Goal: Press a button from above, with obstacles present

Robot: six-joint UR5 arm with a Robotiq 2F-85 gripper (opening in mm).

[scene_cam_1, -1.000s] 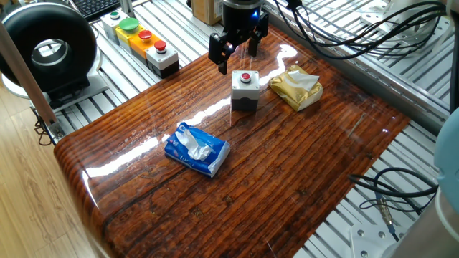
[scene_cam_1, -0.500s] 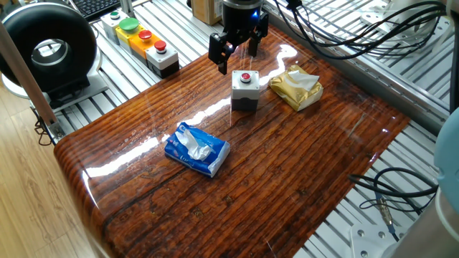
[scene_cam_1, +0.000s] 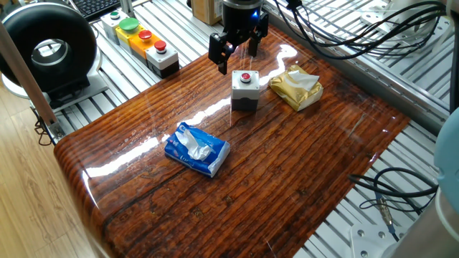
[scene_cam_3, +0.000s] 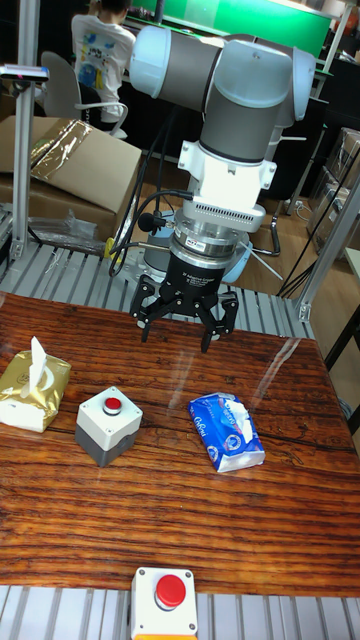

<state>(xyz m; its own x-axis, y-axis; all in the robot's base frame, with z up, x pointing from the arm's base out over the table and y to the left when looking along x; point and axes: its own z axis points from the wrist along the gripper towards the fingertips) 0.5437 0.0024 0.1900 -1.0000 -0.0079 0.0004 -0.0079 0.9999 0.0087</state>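
The red button (scene_cam_1: pixel 246 76) (scene_cam_3: pixel 113 404) sits on top of a small grey-and-white box (scene_cam_1: pixel 244 96) (scene_cam_3: pixel 104 432) on the wooden table (scene_cam_1: pixel 287 172). My gripper (scene_cam_1: pixel 236 56) (scene_cam_3: pixel 178 335) hangs open above the table, up and behind the box, nothing between its fingers. A crumpled gold-tan foil packet (scene_cam_1: pixel 295 87) (scene_cam_3: pixel 32 390) lies right beside the box. A blue-and-white tissue pack (scene_cam_1: pixel 197 149) (scene_cam_3: pixel 228 432), tissue sticking out, lies further out on the table.
A row of other button boxes (scene_cam_1: pixel 140 39) (scene_cam_3: pixel 165 598) stands on the metal frame off the table. A black round device (scene_cam_1: pixel 49 50) sits at the far left. Cables (scene_cam_1: pixel 391 197) trail at the right edge.
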